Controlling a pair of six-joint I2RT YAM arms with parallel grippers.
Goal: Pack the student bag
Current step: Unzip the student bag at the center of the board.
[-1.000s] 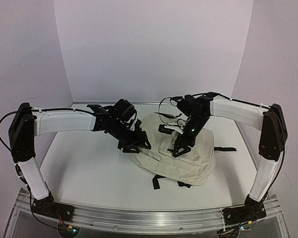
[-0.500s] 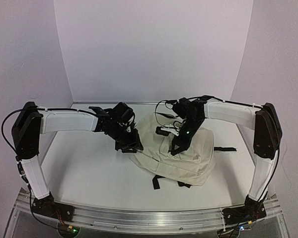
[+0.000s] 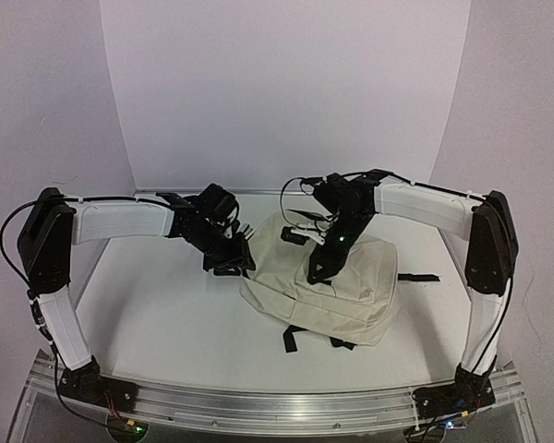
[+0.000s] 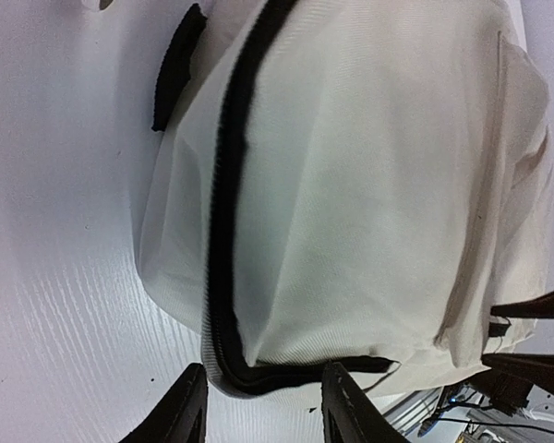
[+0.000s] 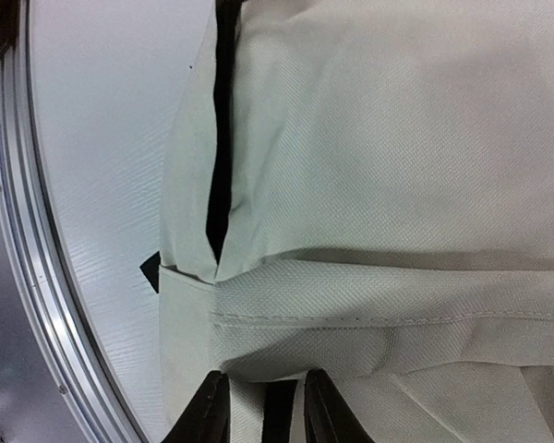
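Observation:
The student bag is a cream fabric backpack lying flat right of the table's middle, with a black zipper along its edge. My left gripper is at the bag's left end. In the left wrist view it is open, and the bag's zippered corner lies between the spread fingers. My right gripper is down on top of the bag. In the right wrist view it is partly open at the edge of a fold of the cream fabric.
Black straps stick out from under the bag at its right side and its near edge. The white table has walls at the back and sides and a metal rail along the near edge.
Both grippers have moved left. The left gripper has drawn back to the bag's left end. The right gripper has slid left across the bag's top, its fingers apart.

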